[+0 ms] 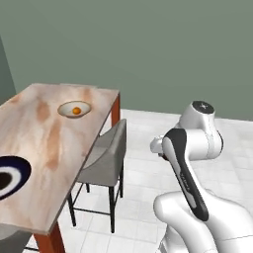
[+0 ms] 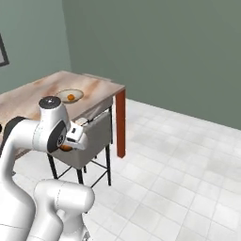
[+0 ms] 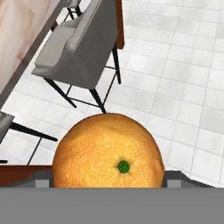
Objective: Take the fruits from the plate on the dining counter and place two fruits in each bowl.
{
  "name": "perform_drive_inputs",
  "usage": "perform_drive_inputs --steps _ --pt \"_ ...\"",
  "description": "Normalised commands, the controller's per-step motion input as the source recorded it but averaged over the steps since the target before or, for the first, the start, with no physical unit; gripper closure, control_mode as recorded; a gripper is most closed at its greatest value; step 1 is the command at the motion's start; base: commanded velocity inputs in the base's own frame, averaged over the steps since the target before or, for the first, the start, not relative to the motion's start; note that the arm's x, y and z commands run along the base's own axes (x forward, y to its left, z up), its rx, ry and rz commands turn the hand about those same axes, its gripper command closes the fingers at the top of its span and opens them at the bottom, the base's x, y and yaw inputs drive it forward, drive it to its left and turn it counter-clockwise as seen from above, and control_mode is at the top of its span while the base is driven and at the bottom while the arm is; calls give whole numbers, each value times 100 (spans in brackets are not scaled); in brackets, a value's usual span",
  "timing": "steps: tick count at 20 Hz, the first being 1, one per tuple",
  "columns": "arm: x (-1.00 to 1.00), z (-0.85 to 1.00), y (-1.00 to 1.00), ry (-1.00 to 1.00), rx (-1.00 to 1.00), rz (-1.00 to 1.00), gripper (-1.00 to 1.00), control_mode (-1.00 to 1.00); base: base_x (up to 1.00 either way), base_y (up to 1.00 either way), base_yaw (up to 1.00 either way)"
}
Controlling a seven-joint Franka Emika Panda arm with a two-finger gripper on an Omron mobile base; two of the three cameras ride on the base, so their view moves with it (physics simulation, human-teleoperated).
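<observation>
My gripper is shut on an orange fruit, which hangs over the tiled floor beside the dining counter. In the right base view that orange fruit peeks out under the hand, off the counter's near side. A cream bowl stands near the counter's far end with another orange fruit inside it. The navy plate with its white ring lies at the left edge of the left base view, partly cut off.
A grey chair on thin black legs is tucked against the counter's long side, just below and ahead of the hand. Reddish counter legs stand at the corners. White tiled floor spreads to the right, with a green wall behind.
</observation>
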Motion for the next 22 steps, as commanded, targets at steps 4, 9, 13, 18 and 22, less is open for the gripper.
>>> perform_drive_inputs --steps 4,9,13,18,22 --pt "0 0 0 0 0 0 100 100 100 -100 10" --pt "0 0 0 0 0 0 100 100 100 -78 31" --pt "0 0 0 0 0 0 100 100 100 -59 41" --pt "0 0 0 0 0 0 100 100 100 -56 47" --pt "0 0 0 0 0 0 100 100 90 -54 57"
